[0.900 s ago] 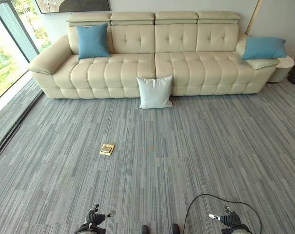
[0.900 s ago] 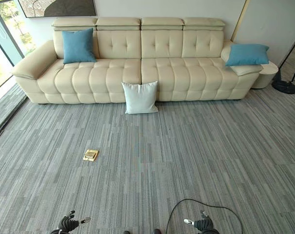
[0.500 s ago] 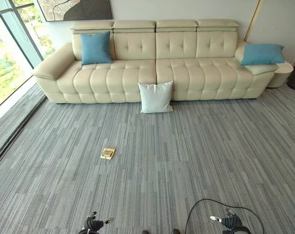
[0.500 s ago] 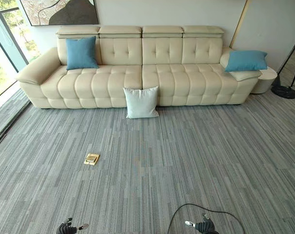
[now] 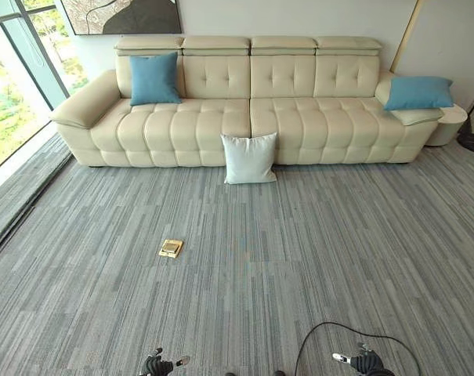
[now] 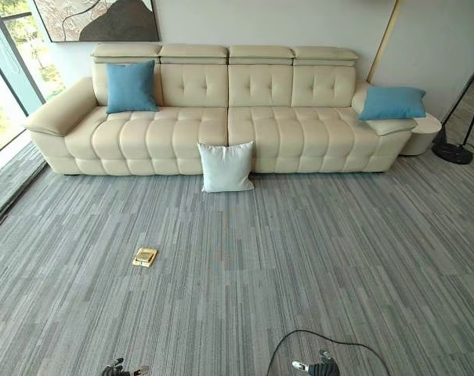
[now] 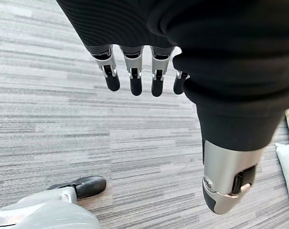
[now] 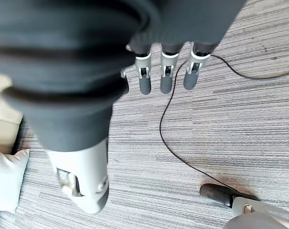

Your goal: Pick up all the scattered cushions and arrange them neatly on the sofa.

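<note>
While a white cushion [image 5: 250,158] leans upright on the carpet [image 5: 299,235] against the front of the sofa [image 5: 299,117], near its middle, two blue cushions are already up on it: one [image 5: 154,78] against the backrest at the left end, the other [image 5: 417,92] on the right armrest. A small brass plate [image 5: 171,248] lies in the carpet well short of the sofa. Both hands hang low above bare carpet, left hand [image 7: 134,71] and right hand [image 8: 165,71] alike with fingers straight, relaxed and holding nothing.
</note>
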Available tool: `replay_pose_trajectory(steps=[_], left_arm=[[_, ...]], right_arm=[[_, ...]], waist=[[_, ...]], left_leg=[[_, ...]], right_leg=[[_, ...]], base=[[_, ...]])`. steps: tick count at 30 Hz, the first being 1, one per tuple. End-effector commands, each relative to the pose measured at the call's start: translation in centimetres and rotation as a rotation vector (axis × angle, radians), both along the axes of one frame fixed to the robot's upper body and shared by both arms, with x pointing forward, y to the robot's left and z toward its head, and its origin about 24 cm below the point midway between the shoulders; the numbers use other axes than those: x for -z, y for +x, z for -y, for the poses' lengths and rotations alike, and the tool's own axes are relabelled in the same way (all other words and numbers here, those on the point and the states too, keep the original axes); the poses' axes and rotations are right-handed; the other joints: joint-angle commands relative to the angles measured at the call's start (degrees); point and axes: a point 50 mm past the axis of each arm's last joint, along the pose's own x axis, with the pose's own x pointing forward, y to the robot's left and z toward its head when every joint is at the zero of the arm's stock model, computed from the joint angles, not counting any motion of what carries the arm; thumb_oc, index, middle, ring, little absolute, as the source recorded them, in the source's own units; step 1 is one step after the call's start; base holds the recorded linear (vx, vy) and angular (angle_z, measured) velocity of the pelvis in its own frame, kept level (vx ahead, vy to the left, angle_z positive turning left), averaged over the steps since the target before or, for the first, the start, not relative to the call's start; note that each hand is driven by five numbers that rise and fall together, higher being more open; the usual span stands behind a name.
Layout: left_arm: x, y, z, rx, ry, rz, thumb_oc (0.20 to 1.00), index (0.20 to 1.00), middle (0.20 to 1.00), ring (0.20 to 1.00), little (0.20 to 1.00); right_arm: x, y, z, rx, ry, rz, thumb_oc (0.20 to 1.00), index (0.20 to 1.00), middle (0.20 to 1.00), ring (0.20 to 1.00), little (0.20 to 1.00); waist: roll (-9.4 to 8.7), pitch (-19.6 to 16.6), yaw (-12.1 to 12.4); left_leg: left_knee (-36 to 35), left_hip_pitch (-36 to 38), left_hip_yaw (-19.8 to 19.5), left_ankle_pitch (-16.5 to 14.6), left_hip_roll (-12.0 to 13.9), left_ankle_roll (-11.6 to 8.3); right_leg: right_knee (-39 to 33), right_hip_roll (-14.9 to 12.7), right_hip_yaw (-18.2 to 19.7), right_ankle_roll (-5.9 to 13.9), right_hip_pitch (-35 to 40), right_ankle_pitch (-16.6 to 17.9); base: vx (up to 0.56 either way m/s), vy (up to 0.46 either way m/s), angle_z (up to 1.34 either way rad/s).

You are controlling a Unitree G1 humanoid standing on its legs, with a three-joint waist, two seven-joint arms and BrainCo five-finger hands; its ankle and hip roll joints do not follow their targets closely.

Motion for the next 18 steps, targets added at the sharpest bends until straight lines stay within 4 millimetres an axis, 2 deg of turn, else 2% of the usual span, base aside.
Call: replay_pose_trajectory(steps=[1, 8, 10, 11, 12, 13, 15, 17, 18], left_arm=[[-0.6, 2.6, 0.1, 0.014, -0.006, 0.061, 1.0, 1.0, 1.0, 1.0, 1.0], [-0.4, 2.2, -0.1, -0.004, -0.016, 0.045, 1.0, 1.0, 1.0, 1.0, 1.0], [-0.4, 2.1, -0.3, 0.004, -0.013, 0.034, 1.0, 1.0, 1.0, 1.0, 1.0], [-0.4, 2.1, -0.3, 0.004, -0.013, 0.034, 1.0, 1.0, 1.0, 1.0, 1.0], [-0.5, 2.2, -0.4, 0.004, -0.012, 0.037, 1.0, 1.0, 1.0, 1.0, 1.0], [-0.6, 2.5, -0.7, -0.008, -0.004, 0.046, 1.0, 1.0, 1.0, 1.0, 1.0], [-0.7, 2.5, -0.9, -0.016, -0.002, 0.049, 1.0, 1.0, 1.0, 1.0, 1.0], [-0.8, 2.9, -0.9, -0.02, -0.004, 0.065, 1.0, 1.0, 1.0, 1.0, 1.0], [-0.8, 2.8, -0.9, -0.022, -0.006, 0.063, 1.0, 1.0, 1.0, 1.0, 1.0]], right_arm=[[-0.7, 2.5, 0.4, -0.008, -0.015, 0.054, 1.0, 1.0, 1.0, 1.0, 1.0], [-0.7, 2.8, 0.0, -0.045, -0.015, 0.035, 1.0, 1.0, 1.0, 1.0, 1.0], [-0.8, 3.3, -0.2, -0.044, -0.004, 0.045, 1.0, 1.0, 1.0, 1.0, 1.0], [-0.8, 3.3, -0.2, -0.044, -0.004, 0.045, 1.0, 1.0, 1.0, 1.0, 1.0], [-0.8, 3.4, -0.3, -0.046, 0.0, 0.049, 1.0, 1.0, 1.0, 1.0, 1.0], [-0.8, 3.5, -0.6, -0.044, 0.01, 0.049, 1.0, 1.0, 1.0, 1.0, 1.0], [-0.8, 3.4, -0.5, -0.043, 0.01, 0.043, 1.0, 1.0, 1.0, 1.0, 1.0], [-0.8, 3.5, -0.5, -0.03, 0.009, 0.052, 1.0, 1.0, 1.0, 1.0, 1.0], [-0.7, 3.2, -0.5, -0.021, 0.011, 0.046, 1.0, 1.0, 1.0, 1.0, 1.0]], waist=[[-0.03, 2.68, -0.54], [-0.95, 3.3, 0.61], [-1.07, 4.08, 0.89], [-1.07, 4.04, 0.91], [-1.03, 4.63, 1.0], [-0.73, 6.33, 0.87], [-0.55, 7.16, 0.69], [0.63, 8.23, 0.35], [0.72, 8.17, 0.21]], left_leg=[[0.01, 2.45, -1.46, -5.45, 4.07, -4.18], [0.01, 1.1, -1.91, -5.88, 2.79, -2.77], [0.04, 0.79, -2.5, -5.98, 2.02, -1.59], [0.05, 0.73, -2.48, -5.97, 2.01, -1.58], [0.53, 0.47, -2.68, -6.18, 1.77, -1.13], [1.82, 0.33, -3.62, -6.7, 0.94, 0.21], [2.5, 0.63, -3.81, -7.2, 0.1, 1.37], [2.35, 1.86, -4.41, -7.82, 0.3, 2.17], [1.93, 2.81, -4.72, -8.32, 0.14, 2.1]], right_leg=[[0.06, -5.02, 0.03, 7.63, 3.12, -7.03], [0.06, -6.0, 0.39, 8.42, 2.12, -6.34], [5.42, -6.79, 0.93, 8.7, -0.64, -6.95], [5.56, -6.8, 0.96, 8.71, -0.77, -7.02], [8.45, -6.92, 1.17, 9.03, -2.11, -7.36], [18.59, -7.46, 1.81, 10.34, -6.73, -6.22], [26.39, -8.38, 2.38, 11.1, -10.08, -2.44], [34.76, -8.25, 2.21, 10.39, -14.27, -0.79], [34.62, -7.85, 1.83, 9.91, -15.49, -1.73]], base=[[0.0, 0.0, 0.0], [0.0, 0.094, -0.01], [-0.02, 0.126, 0.02], [-0.03, 0.079, 0.02], [-0.04, 0.183, 0.07], [-0.03, 0.239, -0.05], [0.02, 0.196, 0.14], [0.12, 0.166, 0.5], [0.21, 0.119, 0.22]])
